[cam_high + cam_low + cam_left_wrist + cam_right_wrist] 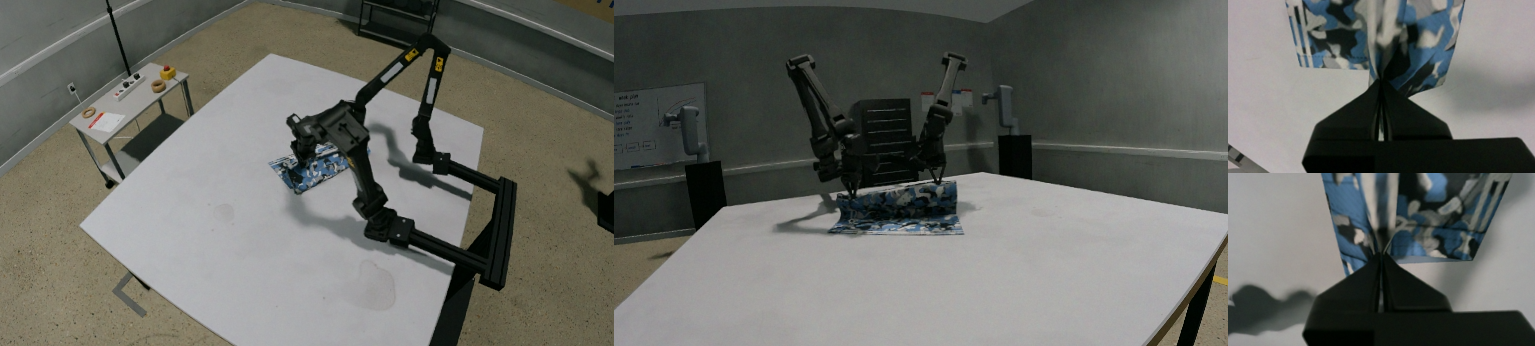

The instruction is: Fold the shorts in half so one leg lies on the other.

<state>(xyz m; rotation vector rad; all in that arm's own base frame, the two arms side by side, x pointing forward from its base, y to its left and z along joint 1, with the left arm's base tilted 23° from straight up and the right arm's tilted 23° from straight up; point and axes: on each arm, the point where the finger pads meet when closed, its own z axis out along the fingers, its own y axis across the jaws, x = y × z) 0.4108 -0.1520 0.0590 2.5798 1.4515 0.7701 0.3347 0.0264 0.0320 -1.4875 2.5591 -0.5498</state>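
The blue, white and black camouflage shorts (pixel 325 169) (pixel 906 200) (pixel 1340 40) (pixel 1425 242) lie partly flat. One part stands up as a wall between the two grippers, with the flat part on the side towards the exterior camera. My left gripper (pixel 938 181) (pixel 1381 86) is shut on the raised cloth near one end, at right in the exterior view. My right gripper (pixel 851 195) (pixel 1381 259) is shut on the raised cloth near the other end. In both wrist views cloth shows on either side of the fingertips. In the top view the left arm hides the right fingertips.
The white table (pixel 200 150) (pixel 1014 280) carries the shorts. Both arms reach in from their black mounting frame (pixel 500 235). In the top view the left arm crosses in front of part of the cloth. A small side table (pixel 112 107) stands beyond the left edge.
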